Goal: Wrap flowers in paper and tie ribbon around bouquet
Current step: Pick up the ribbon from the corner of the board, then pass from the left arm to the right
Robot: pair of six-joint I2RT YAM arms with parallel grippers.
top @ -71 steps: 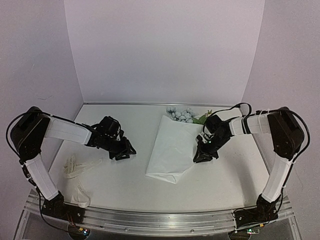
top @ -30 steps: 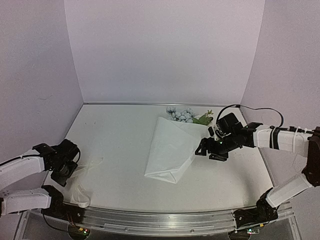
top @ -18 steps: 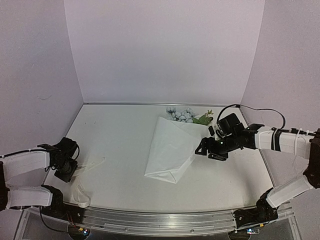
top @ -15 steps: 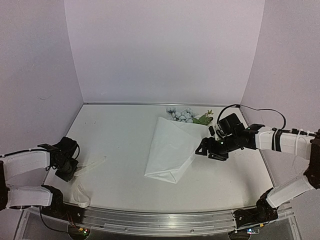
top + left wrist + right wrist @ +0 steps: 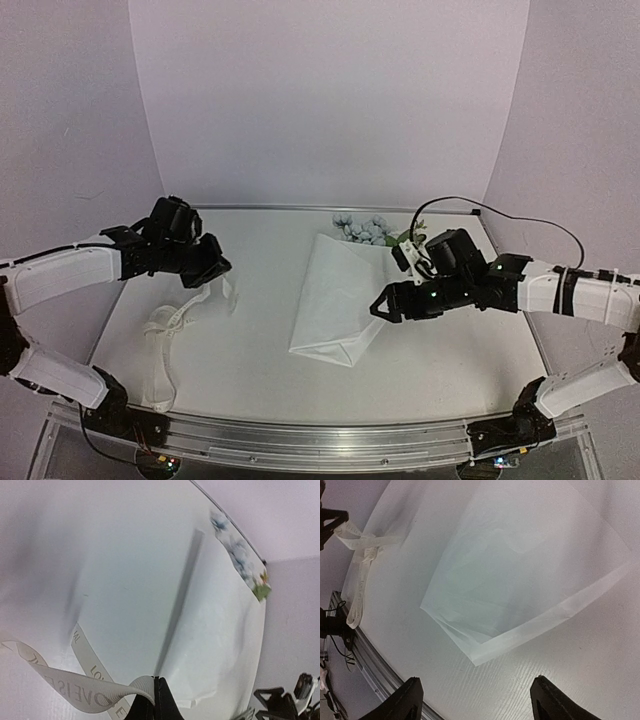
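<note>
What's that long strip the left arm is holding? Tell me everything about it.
The ribbon is a long, narrow cream fabric band printed with dark letters, LOVE IS among them. The left gripper is shut on one stretch, held above the table; the rest droops down and lies in loose loops near the left front edge, clear of the paper.
</note>
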